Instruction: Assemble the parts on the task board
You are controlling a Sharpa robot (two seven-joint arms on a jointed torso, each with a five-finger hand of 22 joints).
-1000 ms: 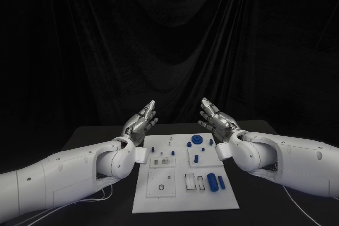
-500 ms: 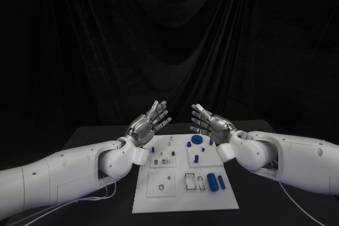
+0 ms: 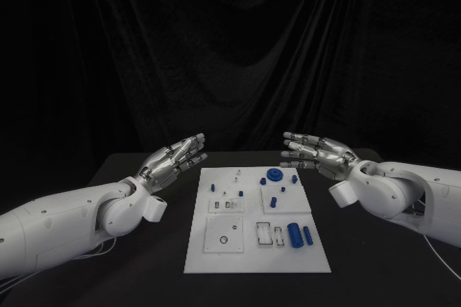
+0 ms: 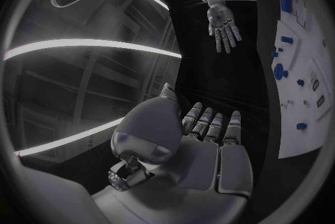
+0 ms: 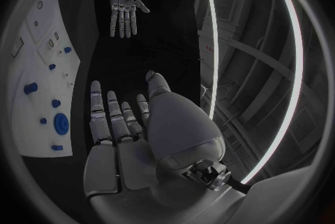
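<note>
Head view gives us a black counter (image 3: 125, 170) under a dark curtain (image 3: 240, 67), left hand (image 3: 173, 162) and right hand (image 3: 322, 155) spread wide, holding nothing, flanking the white task board (image 3: 245, 254).

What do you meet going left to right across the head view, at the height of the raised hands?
Left silver hand, held open above the black table → far edge of the white task board, with the round blue disc part near it → right silver hand, also open.
</note>
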